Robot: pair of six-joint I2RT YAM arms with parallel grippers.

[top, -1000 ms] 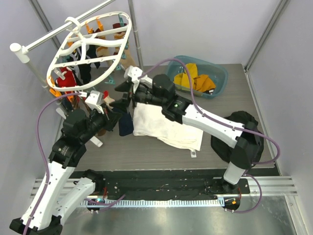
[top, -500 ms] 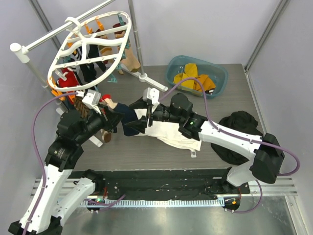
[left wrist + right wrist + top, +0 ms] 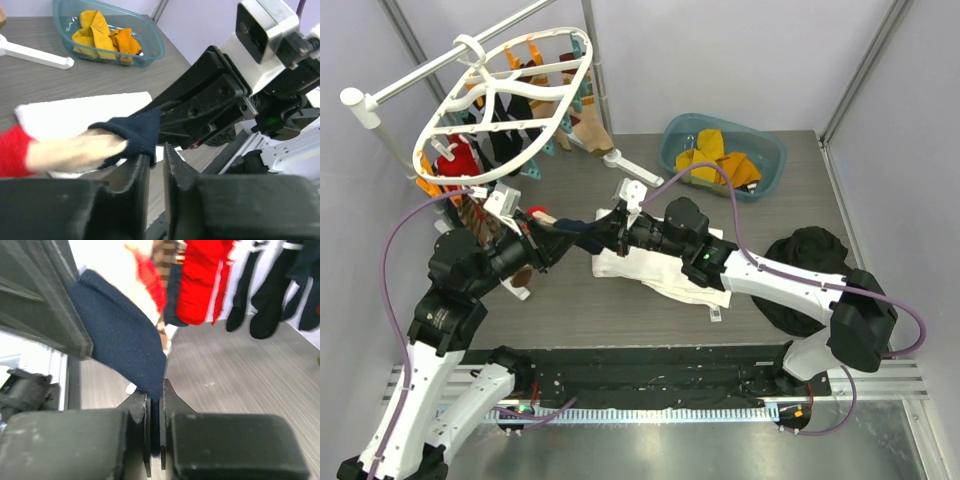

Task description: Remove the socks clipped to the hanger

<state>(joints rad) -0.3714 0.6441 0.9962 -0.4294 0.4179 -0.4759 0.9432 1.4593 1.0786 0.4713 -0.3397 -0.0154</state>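
Observation:
The white oval hanger (image 3: 500, 95) hangs at the back left with red, black and tan socks (image 3: 470, 160) clipped under it. A red, cream and navy sock (image 3: 570, 228) stretches between my two grippers above the table. My right gripper (image 3: 155, 405) is shut on its navy toe (image 3: 120, 345). My left gripper (image 3: 157, 155) has its jaws slightly apart with nothing between them. The sock's navy end (image 3: 135, 131) lies just above the left finger. In the right wrist view, red (image 3: 202, 285) and black socks (image 3: 260, 295) hang behind.
A white cloth (image 3: 670, 270) lies on the table under the right arm. A teal tub (image 3: 765, 150) at the back holds yellow socks. A black garment heap (image 3: 810, 270) sits at the right. The white pole stand's foot (image 3: 625, 165) lies behind the grippers.
My right gripper has moved down to the sock and shut on its navy toe. The left gripper's jaws have come apart off the sock.

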